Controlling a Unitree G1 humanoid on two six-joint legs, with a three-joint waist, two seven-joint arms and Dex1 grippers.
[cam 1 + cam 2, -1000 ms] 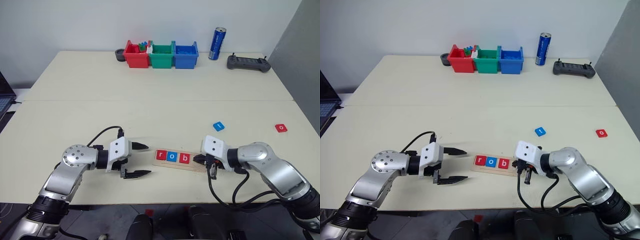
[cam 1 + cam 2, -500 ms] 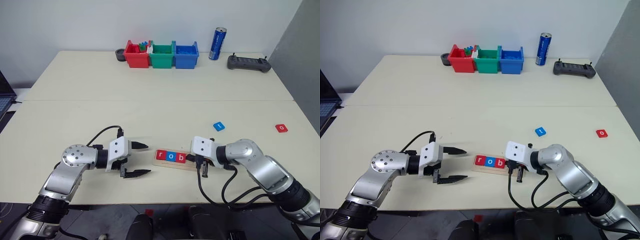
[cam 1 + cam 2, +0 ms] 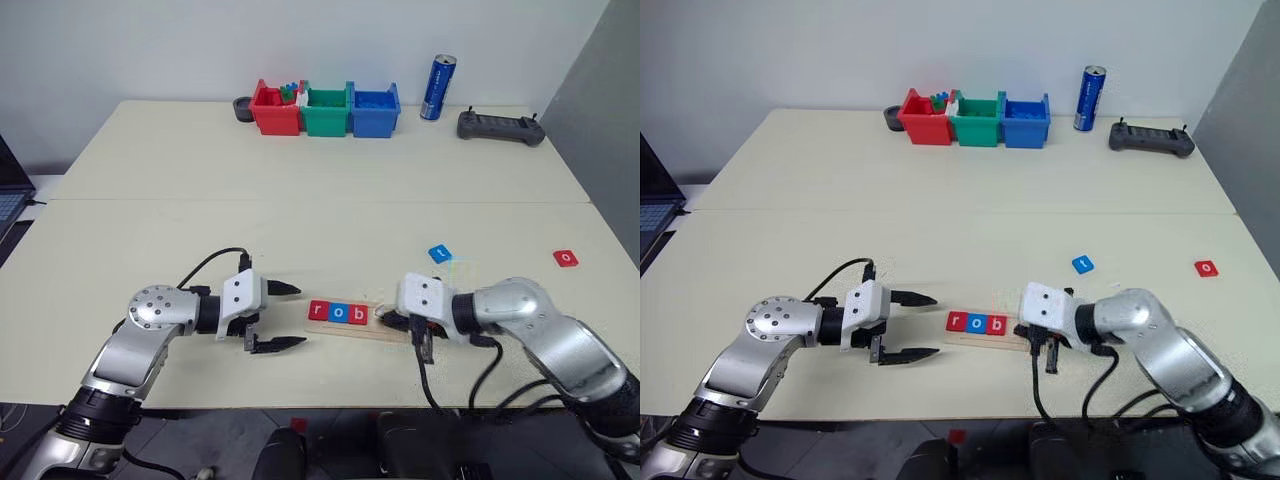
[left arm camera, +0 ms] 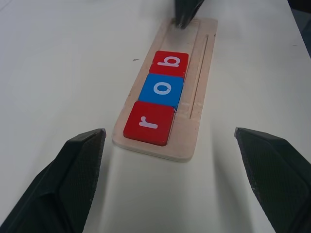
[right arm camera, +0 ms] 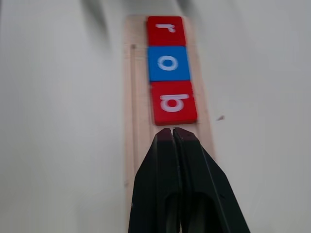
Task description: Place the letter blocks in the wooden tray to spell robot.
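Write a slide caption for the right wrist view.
Shut right gripper over the tray, just behind tiles spelling r, o, b.

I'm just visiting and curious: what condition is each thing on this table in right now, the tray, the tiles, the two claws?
Wooden tray: flat on the table, three slots filled, rest bare.
Tiles r, o, b: seated in the tray, face up.
Blue tile: loose on the table.
Red tile: loose on the table, face up.
Left gripper: open, holding nothing.
Right gripper: shut, tips right by the b tile.
Can: upright.
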